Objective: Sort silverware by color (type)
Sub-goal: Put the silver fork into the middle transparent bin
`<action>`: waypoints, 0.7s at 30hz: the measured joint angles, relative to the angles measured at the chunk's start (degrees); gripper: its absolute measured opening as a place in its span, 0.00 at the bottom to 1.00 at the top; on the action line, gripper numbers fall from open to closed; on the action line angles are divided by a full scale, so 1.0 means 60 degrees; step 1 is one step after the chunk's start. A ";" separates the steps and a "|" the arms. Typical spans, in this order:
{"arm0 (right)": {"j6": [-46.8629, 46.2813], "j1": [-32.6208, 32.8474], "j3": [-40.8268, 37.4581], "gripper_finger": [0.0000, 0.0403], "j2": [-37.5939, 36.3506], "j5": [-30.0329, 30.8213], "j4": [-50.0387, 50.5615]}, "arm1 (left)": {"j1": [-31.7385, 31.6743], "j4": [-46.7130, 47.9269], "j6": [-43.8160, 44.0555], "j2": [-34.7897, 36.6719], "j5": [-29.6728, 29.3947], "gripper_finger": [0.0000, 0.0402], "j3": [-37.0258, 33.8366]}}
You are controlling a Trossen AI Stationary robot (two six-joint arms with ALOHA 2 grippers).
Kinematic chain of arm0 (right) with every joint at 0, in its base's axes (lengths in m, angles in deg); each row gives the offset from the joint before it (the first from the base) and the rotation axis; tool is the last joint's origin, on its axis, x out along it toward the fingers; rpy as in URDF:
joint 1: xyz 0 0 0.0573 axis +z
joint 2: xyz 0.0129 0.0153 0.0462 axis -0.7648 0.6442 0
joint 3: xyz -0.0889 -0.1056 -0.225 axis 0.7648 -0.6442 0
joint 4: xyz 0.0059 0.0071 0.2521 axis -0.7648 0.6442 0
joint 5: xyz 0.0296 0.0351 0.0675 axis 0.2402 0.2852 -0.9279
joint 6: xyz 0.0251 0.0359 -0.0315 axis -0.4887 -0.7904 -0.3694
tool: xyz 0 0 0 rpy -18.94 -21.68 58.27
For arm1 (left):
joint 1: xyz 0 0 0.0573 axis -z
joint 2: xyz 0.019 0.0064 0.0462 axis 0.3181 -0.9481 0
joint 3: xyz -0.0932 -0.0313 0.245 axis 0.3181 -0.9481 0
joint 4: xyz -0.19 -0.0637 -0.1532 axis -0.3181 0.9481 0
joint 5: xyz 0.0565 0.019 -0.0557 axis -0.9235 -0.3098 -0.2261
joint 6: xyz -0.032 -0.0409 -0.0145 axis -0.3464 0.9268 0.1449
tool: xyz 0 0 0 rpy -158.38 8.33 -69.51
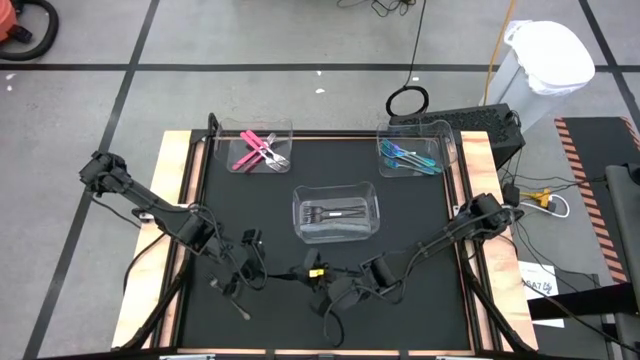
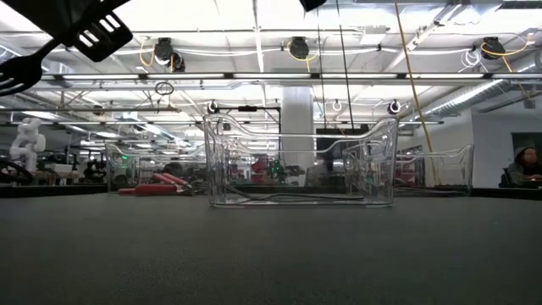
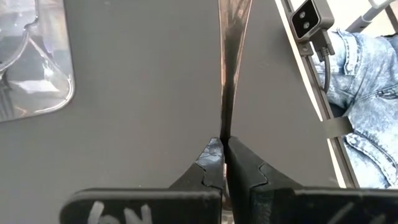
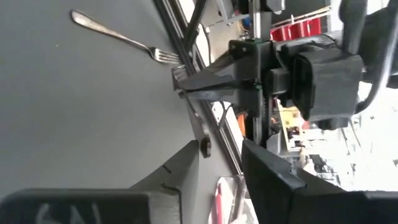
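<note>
A plain grey metal piece of silverware (image 3: 229,87) hangs over the table's near middle with my left gripper (image 3: 224,142) shut on it. It runs from there toward my right gripper (image 4: 219,146), which is open, one finger on either side of the piece's free end (image 4: 221,194). In the high view, my left gripper (image 1: 257,270) and right gripper (image 1: 322,282) face each other. A grey fork (image 1: 238,305) lies flat on the mat near the left gripper. My left gripper pinches a narrow part of the grey piece (image 3: 225,127) between its two fingertips. The piece runs straight out ahead of the fingers, along them, and is lifted clear of the mat. My right gripper: I cannot tell whether its fingers (image 4: 273,174) touch the piece's free end.
Three clear bins stand on the black mat. One at far left (image 1: 258,150) holds pink pieces, one at far right (image 1: 410,155) holds blue-teal pieces, and one in the middle (image 1: 335,212) holds grey pieces. A person's jeans (image 3: 364,93) show beyond the near edge.
</note>
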 joint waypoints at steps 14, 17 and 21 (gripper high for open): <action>-0.0350 -0.0178 0.0000 0.15 -0.0004 -0.0962 0.0066 | 0.0000 -0.0012 -0.0025 0.0000 0.0004 0.00 0.0000; -0.0584 -0.0209 0.0000 0.12 -0.0004 -0.0995 0.0179 | 0.0000 -0.0012 -0.0025 0.0000 0.0004 0.00 0.0000; -0.0616 -0.0288 0.0000 0.07 -0.0004 -0.1578 0.0383 | 0.0000 0.0021 -0.0029 0.0000 0.0014 0.00 0.0000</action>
